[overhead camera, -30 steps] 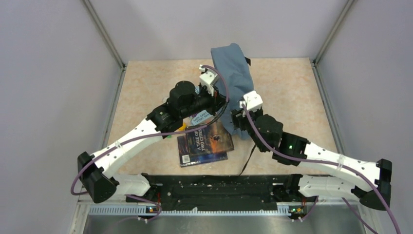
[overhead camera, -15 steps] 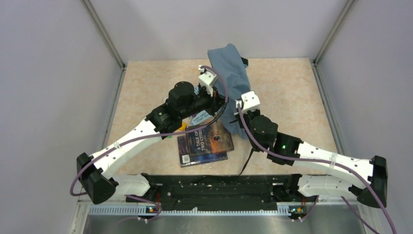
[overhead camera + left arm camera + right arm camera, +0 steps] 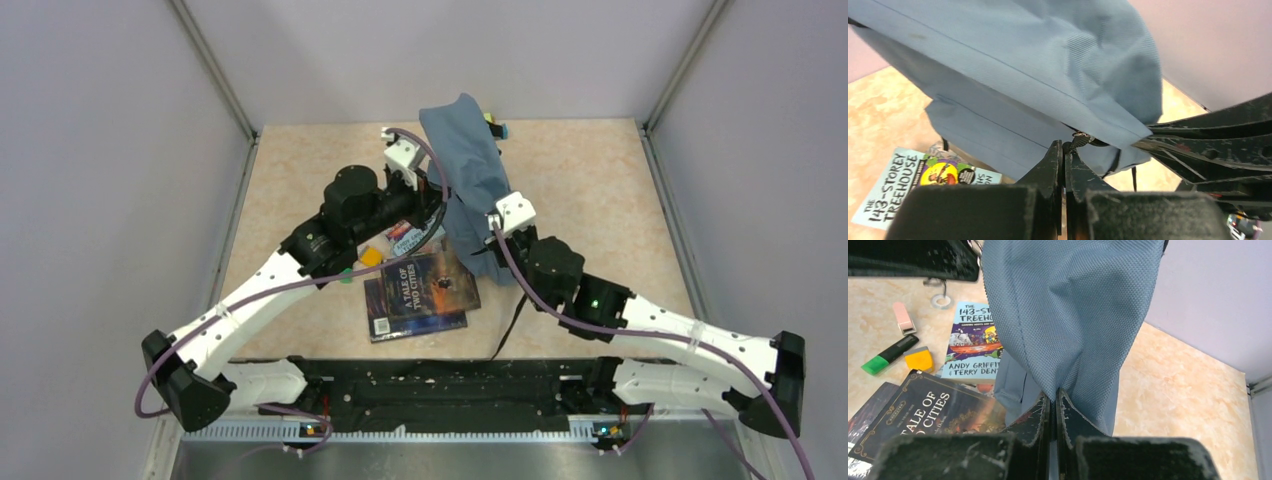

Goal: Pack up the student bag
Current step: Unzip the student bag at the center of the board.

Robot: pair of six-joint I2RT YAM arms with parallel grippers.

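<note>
Your left fingers (image 3: 1050, 167) at left edge of student bag (image 3: 468, 170), by zip. Your right fingers (image 3: 1037, 415) on fold at its near side. Bag raised between them, over worktop (image 3: 600, 200). Left of right fingers, lower: Two Cities book (image 3: 923, 412), on second book (image 3: 420, 325). Ahead of it: Treehouse book (image 3: 970, 340), part under bag. Further left: small block (image 3: 919, 360) just beside marker (image 3: 890, 355); short stick (image 3: 902, 317) beyond both.

Treehouse book (image 3: 967, 347): right half hidden from me behind the student bag (image 3: 1073, 315). Tale of Two Cities book (image 3: 923, 412): lower part covered by my right gripper (image 3: 1053, 396), its corner cut by the frame edge. Yellow-and-teal item (image 3: 494, 126) at the bag's far corner: too small for me to identify.
</note>
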